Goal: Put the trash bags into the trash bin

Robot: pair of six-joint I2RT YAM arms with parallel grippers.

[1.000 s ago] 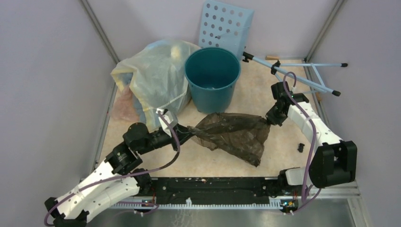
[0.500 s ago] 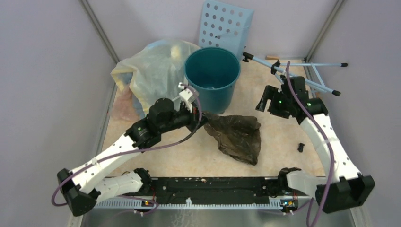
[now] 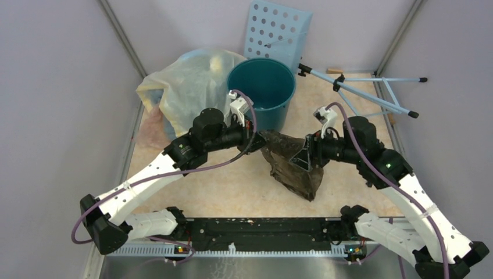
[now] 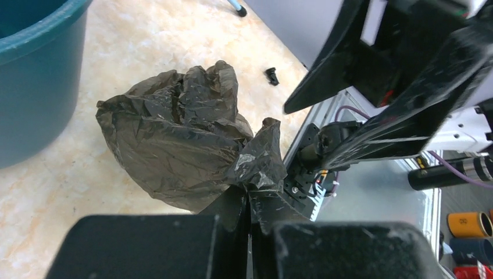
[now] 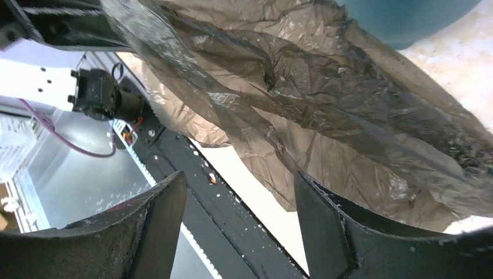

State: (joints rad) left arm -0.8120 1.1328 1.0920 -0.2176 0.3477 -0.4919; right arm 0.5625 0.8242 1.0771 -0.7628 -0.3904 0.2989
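The teal trash bin (image 3: 260, 96) stands open-mouthed at the back. Just in front of its base droops the trash bag (image 3: 293, 165): thin, smoky grey-black, see-through, crumpled into sharp folds. The left gripper (image 3: 257, 139) is clenched on a twisted corner of it, right beside the bin's near wall. The right gripper (image 3: 303, 157), further from the bin, has its jaws spread wide around the film, grasping nothing. I'd say it should pinch an opposite edge. Then both should lift the bag above the bin's rim before lowering it in.
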